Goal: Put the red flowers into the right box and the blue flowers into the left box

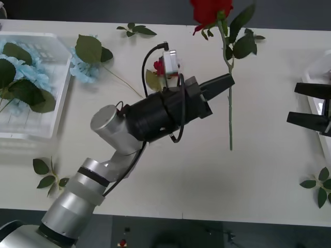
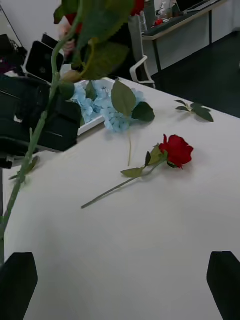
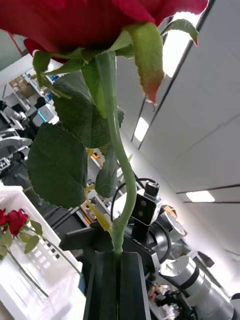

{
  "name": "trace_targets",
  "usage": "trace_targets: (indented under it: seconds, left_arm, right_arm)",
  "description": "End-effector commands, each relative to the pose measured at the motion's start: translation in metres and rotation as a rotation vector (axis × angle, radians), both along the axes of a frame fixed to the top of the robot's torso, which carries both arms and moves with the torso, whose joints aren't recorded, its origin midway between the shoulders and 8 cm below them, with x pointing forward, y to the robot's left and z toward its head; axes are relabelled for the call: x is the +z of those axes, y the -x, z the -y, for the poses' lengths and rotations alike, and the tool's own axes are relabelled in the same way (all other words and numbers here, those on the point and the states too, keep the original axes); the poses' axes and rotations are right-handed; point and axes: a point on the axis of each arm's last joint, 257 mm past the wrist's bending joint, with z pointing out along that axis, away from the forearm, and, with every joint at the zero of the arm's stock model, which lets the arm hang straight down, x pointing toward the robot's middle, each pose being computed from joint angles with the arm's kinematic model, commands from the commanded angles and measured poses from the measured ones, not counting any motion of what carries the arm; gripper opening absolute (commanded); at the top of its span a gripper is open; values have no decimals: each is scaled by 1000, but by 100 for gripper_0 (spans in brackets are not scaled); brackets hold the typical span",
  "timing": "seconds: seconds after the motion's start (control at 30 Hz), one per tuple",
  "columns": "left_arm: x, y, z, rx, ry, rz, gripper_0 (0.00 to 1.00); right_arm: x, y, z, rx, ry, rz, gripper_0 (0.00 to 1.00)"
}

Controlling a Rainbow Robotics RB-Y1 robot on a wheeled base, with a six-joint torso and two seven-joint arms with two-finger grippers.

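L gripper (image 1: 226, 81) is clamped on the stem of a red rose (image 1: 211, 13), jaws shut tight on it approx mid-stem; bloom stands above the jaws, the rest of the stem hangs below them, clear of the table (image 1: 170, 170). In the left wrist view the fingers (image 3: 106, 285) meet around the stem w/ the bloom (image 3: 80, 20) and leaves right over them.

R gripper (image 1: 310, 106) sits well to the right of the L jaws, near the table edge, black fingers spread apart w/ nothing between them, just beside the rim of the right box (image 1: 313, 103). Left wrist view shows that white tray (image 3: 35, 280) w/ two roses (image 3: 15, 220) already lying in it.

Another red rose (image 2: 176, 150) lies flat on the table, ahead of the R jaws in the right wrist view; in the front view a bit of it (image 1: 159, 67) peeks out behind the L wrist.

Left box (image 1: 57, 93) is far left of the L jaws, holding blue flowers (image 1: 23, 72) w/ big leaves. One more blue flower (image 1: 83, 67) lies on the table just beside that tray's rim, stem pointing toward the L arm.

Loose leaf sprigs (image 1: 135, 29) lie on the table, apart from both jaws
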Motion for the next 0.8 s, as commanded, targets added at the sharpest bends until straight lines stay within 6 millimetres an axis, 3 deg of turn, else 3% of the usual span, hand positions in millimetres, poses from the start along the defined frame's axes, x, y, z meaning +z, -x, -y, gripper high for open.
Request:
trace_targets:
  seconds: [0.03, 0.17, 0.4, 0.57, 0.8]
  left_arm:
    - [14, 7, 24, -36, 39, -7, 0]
    - [5, 3, 31, -34, 21, -29, 0]
    - [3, 1, 40, -22, -9, -21, 0]
    - [6, -5, 39, 0, -33, 12, 0]
    - [15, -3, 41, -5, -30, 36, 0]
  right_arm:
    - [4, 8, -14, 41, -18, -12, 100]
    - [0, 14, -20, 68, -29, -26, 100]
    - [-5, 27, -31, 84, -139, -214, 100]
    - [-9, 25, -41, 69, -217, -339, 100]
    - [-5, 16, -63, 85, -262, -369, 100]
